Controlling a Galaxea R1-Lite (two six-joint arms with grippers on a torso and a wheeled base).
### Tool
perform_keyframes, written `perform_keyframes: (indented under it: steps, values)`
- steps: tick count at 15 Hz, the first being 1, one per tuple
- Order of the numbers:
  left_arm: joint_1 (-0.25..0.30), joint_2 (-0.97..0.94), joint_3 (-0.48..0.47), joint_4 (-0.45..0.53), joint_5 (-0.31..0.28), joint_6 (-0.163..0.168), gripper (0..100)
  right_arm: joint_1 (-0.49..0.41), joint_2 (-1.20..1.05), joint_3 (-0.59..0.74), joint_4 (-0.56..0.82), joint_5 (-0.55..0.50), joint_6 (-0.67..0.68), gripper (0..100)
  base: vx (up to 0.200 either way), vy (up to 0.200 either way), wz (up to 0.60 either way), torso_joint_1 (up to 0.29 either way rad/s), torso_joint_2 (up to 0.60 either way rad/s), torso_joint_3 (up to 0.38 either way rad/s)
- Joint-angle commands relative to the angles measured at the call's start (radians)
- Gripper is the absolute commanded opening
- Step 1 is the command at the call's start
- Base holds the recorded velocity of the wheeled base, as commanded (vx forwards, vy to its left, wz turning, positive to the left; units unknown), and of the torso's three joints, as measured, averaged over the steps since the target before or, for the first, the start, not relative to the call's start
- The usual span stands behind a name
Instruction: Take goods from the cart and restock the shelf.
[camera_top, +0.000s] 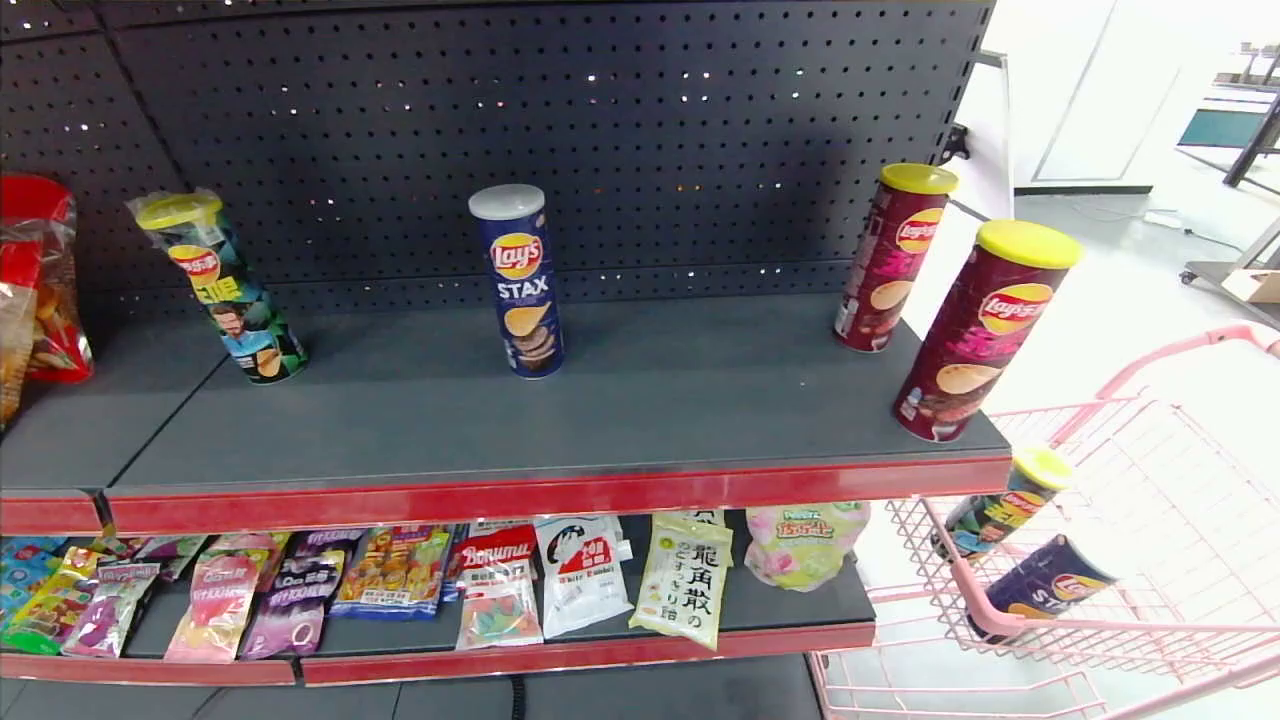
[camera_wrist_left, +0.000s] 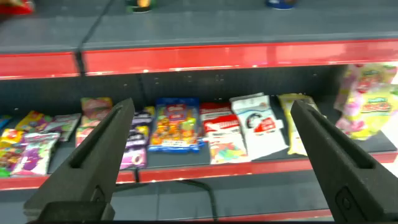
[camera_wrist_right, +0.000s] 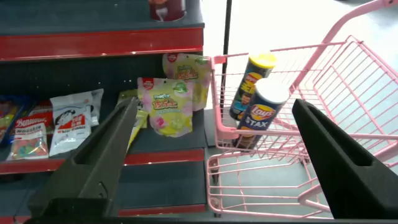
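Note:
On the upper shelf (camera_top: 560, 420) stand four crisp cans: a green one (camera_top: 225, 290) at the left, a blue one (camera_top: 520, 285) in the middle, and two maroon ones (camera_top: 893, 260) (camera_top: 980, 330) at the right end. In the pink cart (camera_top: 1150, 560) to the right lie a yellow-lidded can (camera_top: 1000, 505) (camera_wrist_right: 252, 84) and a blue can (camera_top: 1045, 585) (camera_wrist_right: 262, 109). My right gripper (camera_wrist_right: 211, 162) is open, hanging before the cart and the lower shelf. My left gripper (camera_wrist_left: 214, 155) is open, facing the lower shelf's snack bags (camera_wrist_left: 177, 124).
The lower shelf (camera_top: 780, 615) carries a row of snack bags (camera_top: 500, 585). Red bagged snacks (camera_top: 35, 280) sit at the upper shelf's far left. A pegboard back wall (camera_top: 600, 130) rises behind the cans. Open floor lies to the right beyond the cart.

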Motion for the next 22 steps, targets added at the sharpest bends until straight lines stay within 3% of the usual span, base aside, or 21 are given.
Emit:
perform_keyframes:
  steps: [1,9,14,22]
  values:
    - [0.0,0.001,0.0,0.0,0.0,0.0,100,0.0,0.0,0.0,0.0,0.0,0.0,100,0.0,-0.2,0.0,0.002,0.0,0.002]
    - [0.0,0.001,0.0,0.0,0.0,0.0,100,0.0,0.0,0.0,0.0,0.0,0.0,100,0.0,-0.2,0.0,0.003,0.0,0.004]
    - [0.0,0.001,0.0,0.0,0.0,0.0,100,0.0,0.0,0.0,0.0,0.0,0.001,100,0.0,0.0,0.0,0.0,0.0,0.0]
    - [0.0,0.001,0.0,0.0,0.0,0.0,100,0.0,0.0,0.0,0.0,0.0,0.001,100,0.0,0.0,-0.52,0.003,0.0,0.003]
